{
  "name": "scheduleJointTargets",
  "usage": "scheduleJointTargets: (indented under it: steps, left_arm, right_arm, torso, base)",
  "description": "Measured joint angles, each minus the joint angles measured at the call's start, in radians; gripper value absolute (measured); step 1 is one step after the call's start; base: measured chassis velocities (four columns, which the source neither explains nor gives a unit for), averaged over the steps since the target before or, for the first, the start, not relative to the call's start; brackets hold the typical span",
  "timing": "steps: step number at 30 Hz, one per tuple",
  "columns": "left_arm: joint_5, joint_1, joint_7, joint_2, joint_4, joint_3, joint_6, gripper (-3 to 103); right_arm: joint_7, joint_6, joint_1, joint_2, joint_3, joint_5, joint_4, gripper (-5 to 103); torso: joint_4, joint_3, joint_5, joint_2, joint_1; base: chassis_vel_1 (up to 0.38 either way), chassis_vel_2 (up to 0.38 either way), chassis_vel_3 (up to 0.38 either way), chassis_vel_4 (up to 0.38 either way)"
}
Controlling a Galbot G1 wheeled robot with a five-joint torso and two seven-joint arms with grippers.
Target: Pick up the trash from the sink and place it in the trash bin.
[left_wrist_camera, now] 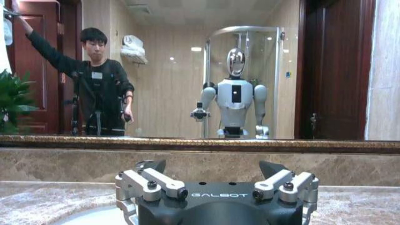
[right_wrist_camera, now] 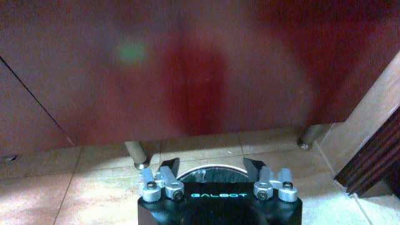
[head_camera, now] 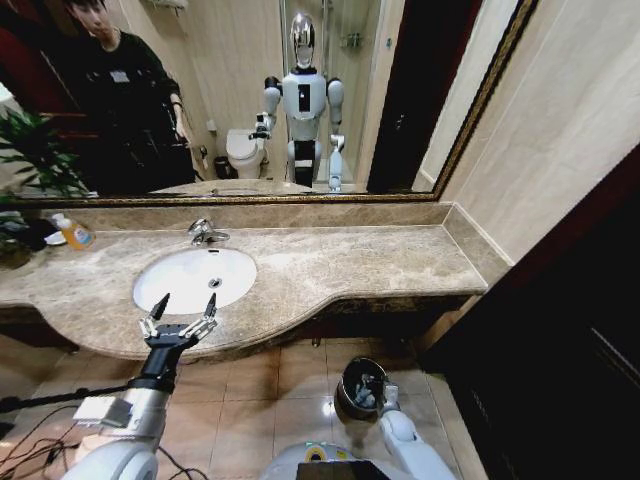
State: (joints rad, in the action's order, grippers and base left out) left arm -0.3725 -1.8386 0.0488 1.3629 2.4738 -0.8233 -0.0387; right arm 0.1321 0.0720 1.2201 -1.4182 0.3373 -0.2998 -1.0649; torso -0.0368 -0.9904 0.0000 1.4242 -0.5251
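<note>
Hovering left end effector (head_camera: 187,303) apart over sink (head_camera: 150,290), right end effector (right_wrist_camera: 211,164) apart above trash bin (head_camera: 352,400), faucet (head_camera: 205,232) behind.

Bathroom: beige marble tabletop (head_camera: 380,262) under a wide gold-framed mirror (head_camera: 250,100), beige tile wall (head_camera: 560,130) on the right, tan tiled floor (head_camera: 260,400), dark red cabinet front (right_wrist_camera: 187,70) below, green plant (head_camera: 35,150) at left, toilet reflected in the mirror
</note>
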Motion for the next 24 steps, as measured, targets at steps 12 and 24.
scheduleJointTargets:
  steps: [12,24]
  left_arm:
    - [0.0,0.0,0.0,0.0,0.0,0.0,0.0,100]
    - [0.0,0.0,0.0,0.0,0.0,0.0,0.0,100]
  right_arm:
    - [0.014,-0.009,0.005,0.002,0.002,-0.002,-0.025,100]
    - [-0.029,-0.094,0.092,0.077,0.035,-0.041,-0.238,100]
  torso:
    - [0.0,0.0,0.0,0.0,0.0]
    - [0.0001,0.0,0.0001,0.0,0.0]
  base:
    - [0.0,0.0,0.0,0.0]
    - [0.0,0.0,0.0,0.0]
